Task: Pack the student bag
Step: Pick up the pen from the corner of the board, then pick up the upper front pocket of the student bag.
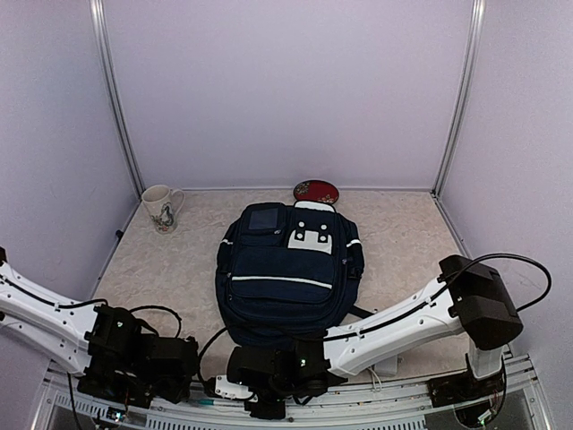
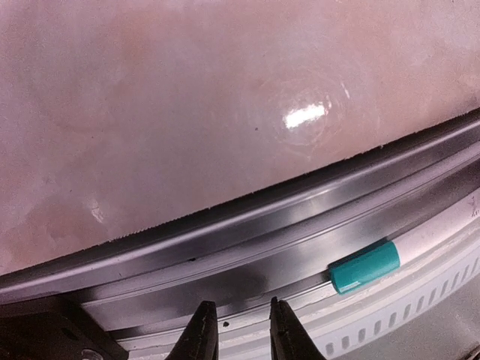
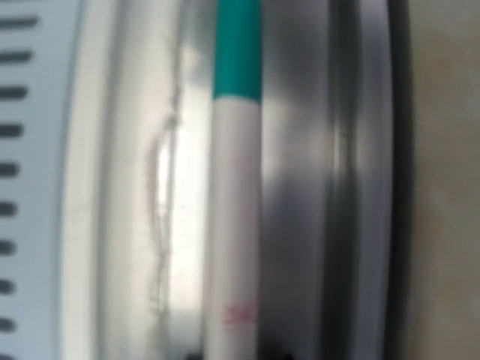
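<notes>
The student bag (image 1: 286, 269), dark navy with a white top patch and a thin white stripe, lies flat in the middle of the table. A white marker with a teal cap (image 3: 234, 225) lies in the metal rail at the table's near edge. Its cap also shows in the left wrist view (image 2: 365, 266). My right gripper (image 1: 255, 387) reaches across to the near edge in front of the bag. The marker runs straight out from between its jaws, which are almost hidden. My left gripper (image 2: 244, 334) hovers over the rail left of the cap, slightly open and empty.
A cream mug (image 1: 161, 208) stands at the back left. A red round object (image 1: 316, 191) lies behind the bag. The metal rail (image 2: 247, 225) and a slotted white strip (image 2: 420, 300) run along the near edge.
</notes>
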`<state>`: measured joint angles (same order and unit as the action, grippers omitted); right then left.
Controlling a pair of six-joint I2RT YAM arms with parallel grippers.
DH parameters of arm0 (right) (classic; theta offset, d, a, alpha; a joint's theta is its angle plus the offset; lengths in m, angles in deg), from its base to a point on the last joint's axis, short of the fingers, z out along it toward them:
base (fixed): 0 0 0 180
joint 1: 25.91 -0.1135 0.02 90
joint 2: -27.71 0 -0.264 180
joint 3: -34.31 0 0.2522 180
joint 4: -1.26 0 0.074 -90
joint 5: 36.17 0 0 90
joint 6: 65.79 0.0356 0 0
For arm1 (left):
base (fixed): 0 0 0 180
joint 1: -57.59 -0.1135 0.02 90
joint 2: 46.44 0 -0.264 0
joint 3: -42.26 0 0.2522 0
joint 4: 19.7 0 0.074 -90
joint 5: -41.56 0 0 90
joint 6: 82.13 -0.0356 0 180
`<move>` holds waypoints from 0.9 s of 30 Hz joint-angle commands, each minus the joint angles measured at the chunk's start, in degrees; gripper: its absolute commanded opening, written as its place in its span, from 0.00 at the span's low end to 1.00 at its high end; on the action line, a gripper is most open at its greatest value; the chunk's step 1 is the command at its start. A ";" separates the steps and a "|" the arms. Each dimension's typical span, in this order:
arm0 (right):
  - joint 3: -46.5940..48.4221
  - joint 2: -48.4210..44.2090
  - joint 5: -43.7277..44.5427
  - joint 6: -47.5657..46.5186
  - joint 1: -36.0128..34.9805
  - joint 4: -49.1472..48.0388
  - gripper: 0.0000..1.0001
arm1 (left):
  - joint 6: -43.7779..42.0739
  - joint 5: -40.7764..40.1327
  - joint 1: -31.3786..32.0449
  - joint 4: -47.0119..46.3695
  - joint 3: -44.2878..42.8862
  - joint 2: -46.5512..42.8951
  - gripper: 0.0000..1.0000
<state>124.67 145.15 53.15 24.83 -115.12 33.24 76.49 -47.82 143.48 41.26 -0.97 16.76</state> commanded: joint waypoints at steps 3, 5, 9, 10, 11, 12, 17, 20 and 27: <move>2.80 4.17 10.51 -0.83 -0.33 10.75 0.24 | -1.69 -1.14 -0.19 -0.57 -1.82 0.95 0.24; 2.58 4.04 12.69 -0.74 -0.31 12.82 0.22 | -1.65 -1.12 -0.19 -0.48 -1.88 0.64 0.24; 0.10 0.30 14.92 -0.45 -0.34 11.93 0.15 | -2.05 -1.74 -0.52 -0.39 -2.11 0.32 0.24; -0.33 -0.72 14.62 -0.45 -0.35 11.02 0.14 | -2.27 -1.87 -0.69 -0.59 -2.30 0.39 0.24; -0.73 -1.63 14.21 -0.57 -0.34 9.89 0.12 | -2.65 -2.04 -0.79 -0.76 -2.52 0.54 0.24; -1.09 -2.45 13.99 -0.70 -0.35 8.37 0.09 | -3.05 -2.18 -0.88 -0.86 -2.83 0.72 0.24; -2.31 -5.11 13.33 -2.12 -0.31 6.06 0.04 | -4.34 -2.40 -1.07 -0.72 -3.52 1.97 0.24; -4.55 -7.36 12.84 -2.19 0.10 4.99 0.02 | -4.73 -3.44 -1.07 -0.49 -4.27 1.77 0.24; -12.07 -16.36 8.68 1.26 2.66 2.36 0.00 | -8.62 -10.10 -1.38 -1.37 -9.14 0.28 0.41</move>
<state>116.08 135.01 63.92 23.81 -113.74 37.94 71.36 -52.10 142.52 40.87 -5.83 18.20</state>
